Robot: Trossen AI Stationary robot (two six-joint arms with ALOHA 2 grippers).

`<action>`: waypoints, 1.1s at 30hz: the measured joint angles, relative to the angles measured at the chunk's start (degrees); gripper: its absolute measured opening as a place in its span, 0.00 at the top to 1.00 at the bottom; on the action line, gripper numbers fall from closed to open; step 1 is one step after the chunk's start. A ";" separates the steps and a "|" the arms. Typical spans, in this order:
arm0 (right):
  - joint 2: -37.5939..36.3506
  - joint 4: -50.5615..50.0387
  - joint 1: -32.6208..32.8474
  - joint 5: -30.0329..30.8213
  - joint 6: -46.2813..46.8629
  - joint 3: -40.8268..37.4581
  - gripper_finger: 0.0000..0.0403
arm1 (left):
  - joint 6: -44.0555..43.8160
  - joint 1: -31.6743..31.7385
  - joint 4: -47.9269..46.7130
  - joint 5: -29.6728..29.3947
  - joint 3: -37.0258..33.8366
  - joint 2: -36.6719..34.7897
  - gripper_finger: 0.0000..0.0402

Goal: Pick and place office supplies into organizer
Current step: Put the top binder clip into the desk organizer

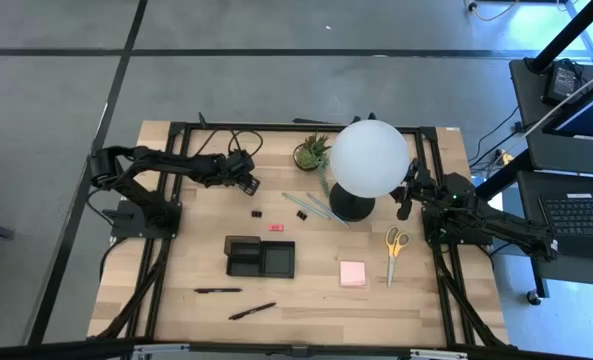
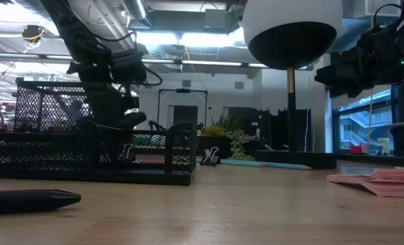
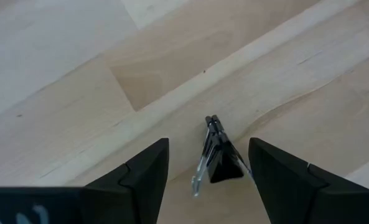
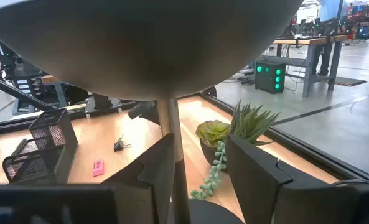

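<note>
My left gripper (image 1: 248,183) (image 3: 209,144) is open and hovers over the black binder clip (image 1: 258,213) (image 3: 218,163), which lies on the wood between the two fingers, untouched. My right gripper (image 1: 406,200) (image 4: 203,177) is open beside the lamp's base, looking past the lamp pole (image 4: 172,149). The black mesh organizer (image 1: 261,257) (image 2: 86,146) stands near the table's middle. On the table lie the pink eraser (image 1: 275,227) (image 4: 98,167), pale-green pencils (image 1: 311,207), yellow-handled scissors (image 1: 394,250), pink sticky pad (image 1: 353,273) (image 2: 379,182) and two black pens (image 1: 217,290) (image 1: 252,311).
The white globe lamp (image 1: 369,160) with its round black base (image 1: 351,208) stands at the table's far middle, close to my right gripper. A small potted plant (image 1: 312,152) (image 4: 215,134) sits beside it. Bare wood lies to the organizer's left and along the near edge.
</note>
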 joint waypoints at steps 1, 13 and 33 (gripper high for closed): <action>0.00 0.00 0.00 0.00 0.00 -0.02 0.64 | 0.00 -0.02 0.73 0.07 0.00 0.49 0.47; 0.00 0.00 0.00 0.00 -1.29 0.01 0.64 | 1.99 0.00 1.80 0.20 0.00 1.22 0.57; 0.00 0.00 0.00 0.00 -1.30 -0.01 0.64 | 6.03 0.00 1.90 0.16 0.00 1.14 0.80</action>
